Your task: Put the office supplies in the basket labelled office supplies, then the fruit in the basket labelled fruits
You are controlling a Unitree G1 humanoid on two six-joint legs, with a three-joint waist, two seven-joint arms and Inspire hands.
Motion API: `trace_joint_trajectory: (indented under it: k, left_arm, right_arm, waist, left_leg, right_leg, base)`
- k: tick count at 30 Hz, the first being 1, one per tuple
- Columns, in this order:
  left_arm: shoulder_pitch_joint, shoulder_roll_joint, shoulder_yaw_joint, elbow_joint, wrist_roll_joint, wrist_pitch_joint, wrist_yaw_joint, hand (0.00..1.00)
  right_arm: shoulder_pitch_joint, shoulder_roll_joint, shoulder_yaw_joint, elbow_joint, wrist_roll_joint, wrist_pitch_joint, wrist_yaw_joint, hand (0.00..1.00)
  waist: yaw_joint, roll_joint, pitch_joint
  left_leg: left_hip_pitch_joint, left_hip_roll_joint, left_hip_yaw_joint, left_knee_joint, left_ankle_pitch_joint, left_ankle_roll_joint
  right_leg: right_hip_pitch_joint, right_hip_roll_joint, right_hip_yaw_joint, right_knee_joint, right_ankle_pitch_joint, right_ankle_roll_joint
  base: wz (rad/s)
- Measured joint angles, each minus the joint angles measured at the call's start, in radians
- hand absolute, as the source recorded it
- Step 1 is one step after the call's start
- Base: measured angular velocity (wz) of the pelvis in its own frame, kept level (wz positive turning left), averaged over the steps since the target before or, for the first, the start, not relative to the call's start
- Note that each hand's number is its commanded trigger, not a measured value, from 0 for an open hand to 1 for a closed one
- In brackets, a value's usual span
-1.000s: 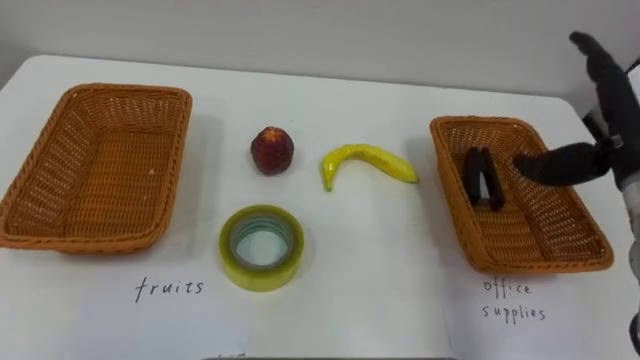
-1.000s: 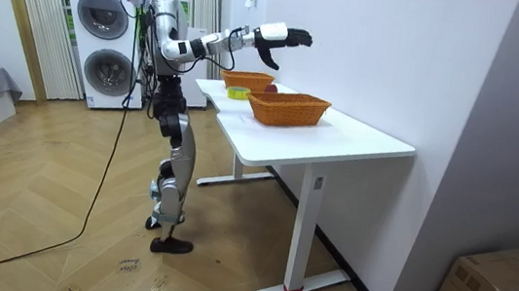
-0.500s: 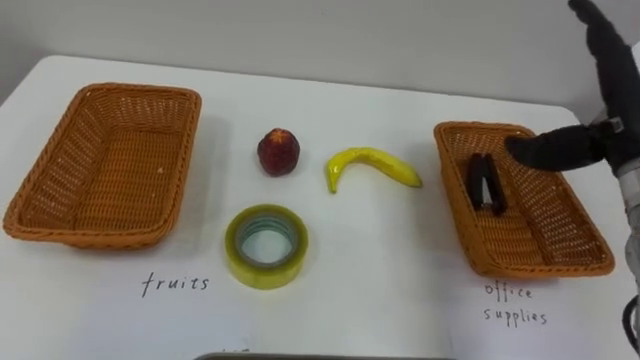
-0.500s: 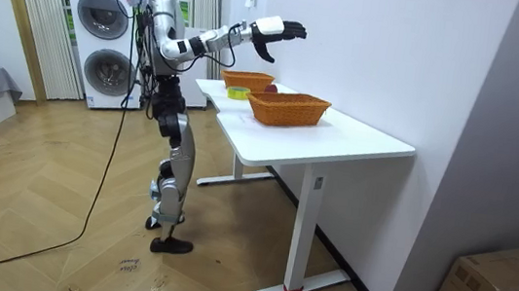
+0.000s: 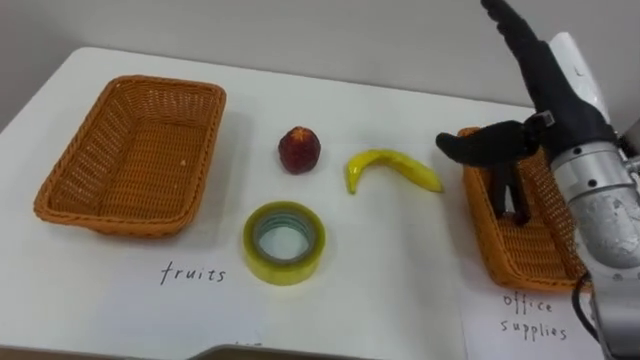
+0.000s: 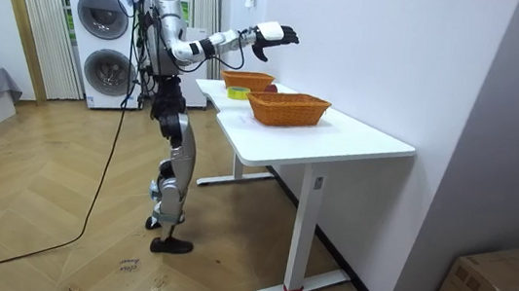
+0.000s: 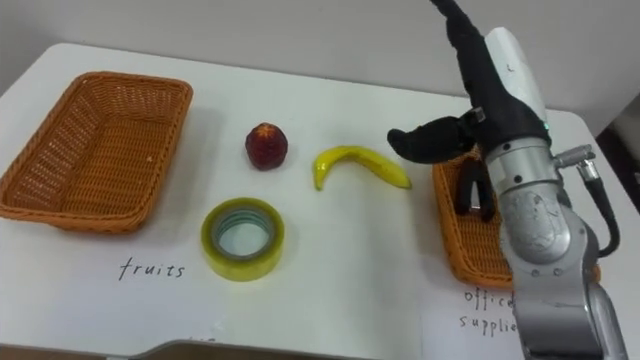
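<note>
on the white table (image 5: 400, 275) the sorting is partly done. the right hand (image 5: 548, 105) hangs in the upper right of the frame, above the inner edge of the right basket (image 5: 522, 266); its fingers are stretched out straight toward the top of the frame, the thumb juts out to the left, and nothing is held in it. the tip of the thumb sits over the gap between that basket and the banana (image 5: 392, 168)

a black stapler (image 5: 512, 195) lies inside the right basket, partly hidden behind the thumb. the banana lies on the bare table right of centre, its right end near the basket's left rim but apart from it. left of the banana, just above centre, sits a red peach (image 5: 299, 149), on the table and touching nothing. below the peach, in the lower middle, a roll of yellow tape (image 5: 284, 242) lies flat with its hole facing up

the left basket (image 5: 130, 155) fills the upper left of the frame and holds nothing. a handwritten label (image 5: 193, 272) is on the table below it, and another handwritten label (image 5: 535, 315) sits below the right basket in the lower right corner

in the room view the robot stands upright on the wooden floor at the long left side of the table, with its right arm raised out over the tabletop, hand high above the baskets
</note>
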Motion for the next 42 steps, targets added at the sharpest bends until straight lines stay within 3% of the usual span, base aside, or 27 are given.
trace_joint_trajectory:
  k: [7, 9, 13, 23, 30, 36, 42]
  left_arm:
    - [-0.011, -0.002, -0.018, -0.008, 0.015, 0.019, -0.003, 0.00]
    - [-0.011, -0.008, -0.019, -0.011, 0.015, 0.036, -0.006, 0.00]
    - [-0.012, -0.017, -0.019, -0.019, 0.015, 0.045, -0.009, 0.00]
    - [-0.005, -0.012, -0.059, -0.071, 0.016, 0.062, -0.005, 0.00]
    - [-0.008, -0.009, -0.060, -0.083, 0.017, 0.062, -0.001, 0.00]
    - [-0.017, -0.007, -0.057, -0.083, 0.016, 0.076, -0.001, 0.00]
    - [-0.027, -0.008, -0.057, -0.083, 0.016, 0.079, -0.009, 0.00]
  right_arm:
    - [-0.005, 0.023, 0.036, 0.000, 0.019, -0.001, -0.012, 0.00]
    - [-0.005, 0.028, 0.064, 0.000, 0.022, 0.000, -0.012, 0.00]
    - [-0.005, 0.035, 0.095, 0.008, 0.021, 0.002, -0.013, 0.00]
    - [-0.005, 0.067, 0.146, 0.100, 0.025, 0.030, 0.009, 0.00]
    - [-0.005, 0.066, 0.175, 0.118, -0.003, 0.036, 0.027, 0.00]
    - [-0.005, 0.067, 0.179, 0.138, -0.016, 0.066, 0.068, 0.00]
    - [-0.005, 0.067, 0.178, 0.139, -0.015, 0.066, 0.083, 0.00]
  waist:
    - [0.016, 0.008, -0.0024]
    - [0.016, 0.021, -0.0081]
    - [0.018, 0.032, -0.0077]
    - [0.026, 0.026, -0.0066]
    - [0.040, 0.015, -0.0065]
    - [0.045, 0.007, -0.0026]
    - [0.043, 0.013, -0.0009]
  left_leg:
    - [-0.006, -0.001, -0.011, 0.002, 0.000, 0.000]
    - [-0.005, -0.001, -0.011, 0.002, 0.000, 0.000]
    - [-0.005, -0.001, -0.012, 0.003, 0.001, 0.000]
    - [-0.010, -0.003, -0.017, 0.005, 0.004, 0.002]
    - [-0.020, -0.008, -0.033, 0.004, 0.005, 0.004]
    - [-0.024, -0.014, -0.046, 0.002, 0.007, 0.009]
    - [-0.024, -0.015, -0.046, 0.001, 0.007, 0.010]
  right_leg:
    - [0.000, -0.003, -0.026, 0.000, 0.000, 0.000]
    - [0.000, -0.003, -0.026, 0.000, 0.000, 0.000]
    - [0.002, -0.003, -0.027, 0.000, 0.000, 0.000]
    - [0.001, -0.012, -0.031, 0.000, 0.000, 0.001]
    - [-0.002, -0.013, -0.051, -0.004, 0.000, 0.001]
    - [-0.003, -0.018, -0.053, -0.004, 0.000, 0.002]
    - [-0.002, -0.019, -0.052, -0.004, 0.000, 0.002]
  base:
    - [0.04]
    - [0.00]
    - [0.00]
    - [0.01]
    - [0.06]
    - [0.06]
    - [0.00]
